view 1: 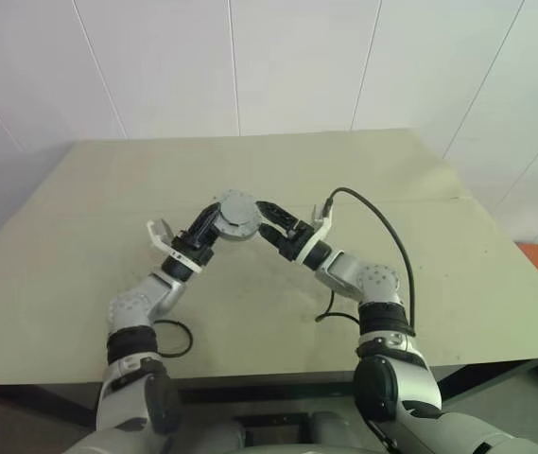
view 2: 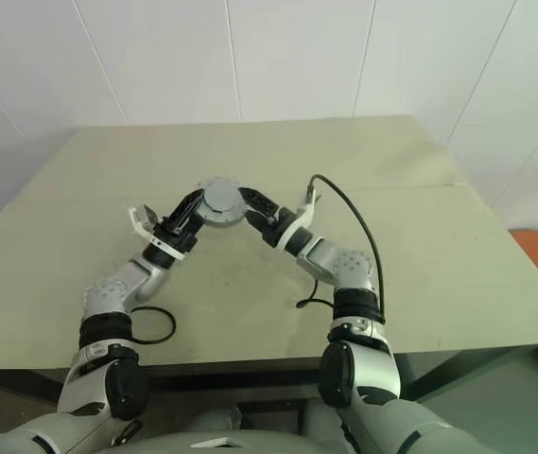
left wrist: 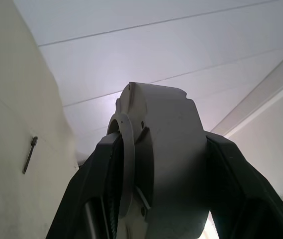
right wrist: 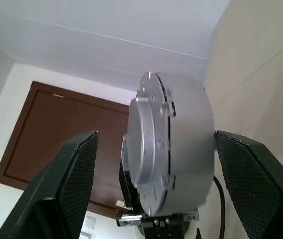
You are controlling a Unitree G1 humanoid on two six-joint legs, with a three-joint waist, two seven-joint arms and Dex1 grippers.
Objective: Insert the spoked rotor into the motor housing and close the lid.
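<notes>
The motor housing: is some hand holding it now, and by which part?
The left hand holds the motor housing above the table, fingers on its opposite flat faces. The right hand is open around it, not touching.

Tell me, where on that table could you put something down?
The table is bare along its far edge by the wall, at its left end, and at its right end beyond the black cable. The middle is crowded: the left gripper holds the motor housing, the open right gripper around it. Cable loops lie near the front edge.
</notes>
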